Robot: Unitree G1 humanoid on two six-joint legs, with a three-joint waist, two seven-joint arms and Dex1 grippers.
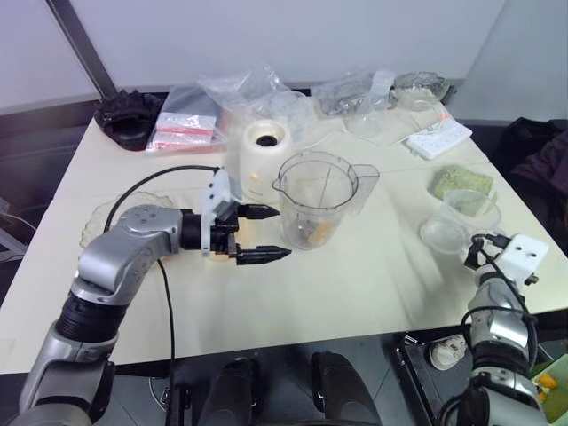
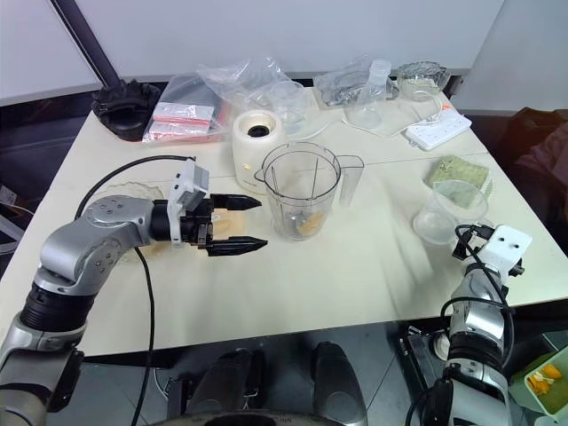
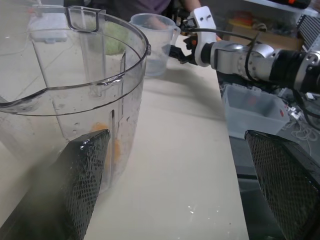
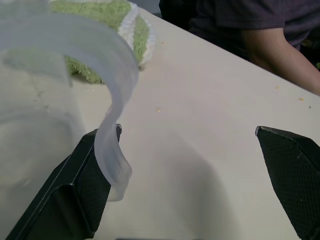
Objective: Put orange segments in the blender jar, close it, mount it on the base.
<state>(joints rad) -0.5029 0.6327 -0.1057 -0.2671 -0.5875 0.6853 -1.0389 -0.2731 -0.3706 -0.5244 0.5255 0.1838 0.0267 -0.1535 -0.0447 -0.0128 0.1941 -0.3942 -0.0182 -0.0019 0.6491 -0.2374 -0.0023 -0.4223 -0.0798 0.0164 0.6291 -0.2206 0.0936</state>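
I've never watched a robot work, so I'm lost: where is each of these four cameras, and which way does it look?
Left eye view: on the head, looking down over the table; both arms show, left gripper open beside the blender jar.
Right eye view: the head's other eye, same scene; the base stands behind the jar.
Left wrist view: looks along its open fingers at the jar, right arm beyond.
Right wrist view: looks along open fingers at the measuring cup and a person's arm.
Shared: the jar and the cup.

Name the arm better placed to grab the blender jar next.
Left, probably. The left gripper hangs open right beside the blender jar; the right gripper stands open by the measuring cup, far off.
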